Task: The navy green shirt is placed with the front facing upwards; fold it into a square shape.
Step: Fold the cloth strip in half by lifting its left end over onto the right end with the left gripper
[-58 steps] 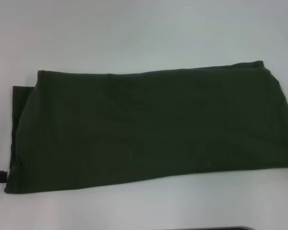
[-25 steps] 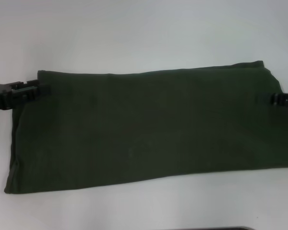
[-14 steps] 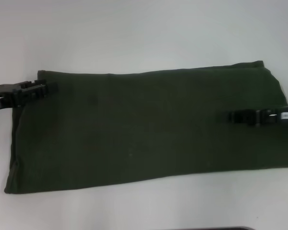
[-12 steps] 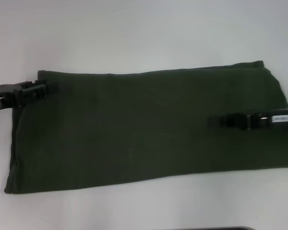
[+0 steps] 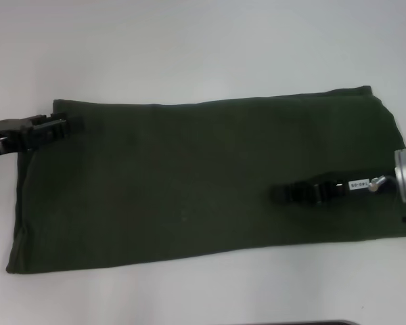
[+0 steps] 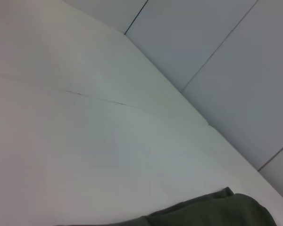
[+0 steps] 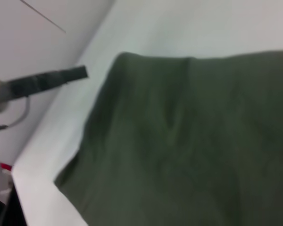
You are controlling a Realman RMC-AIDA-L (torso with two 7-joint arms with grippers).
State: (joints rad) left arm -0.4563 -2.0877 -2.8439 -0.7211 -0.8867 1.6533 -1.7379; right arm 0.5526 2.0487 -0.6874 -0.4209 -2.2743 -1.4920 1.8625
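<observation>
Head view: the navy green shirt (image 5: 203, 179) lies as a long folded band on the table (image 5: 189, 40). The left gripper (image 5: 68, 125) sits at its far left corner, the right gripper (image 5: 281, 194) over the middle-right; whether either grips cloth I cannot tell. Left wrist view: only a shirt corner shows (no fingers). Right wrist view: the left gripper hangs beside the shirt edge. A top-layer-only pinch could skew the fold.

White table (image 5: 189, 47) underneath; pale wall panels (image 6: 226, 56) with dark seams behind its far edge.

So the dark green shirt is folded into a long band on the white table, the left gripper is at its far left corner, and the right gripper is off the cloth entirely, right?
Not quite. The head view shows the right gripper reaching over the dark green shirt, well inside its right edge. The rest holds: long band on the white table, left gripper at the far left corner.
</observation>
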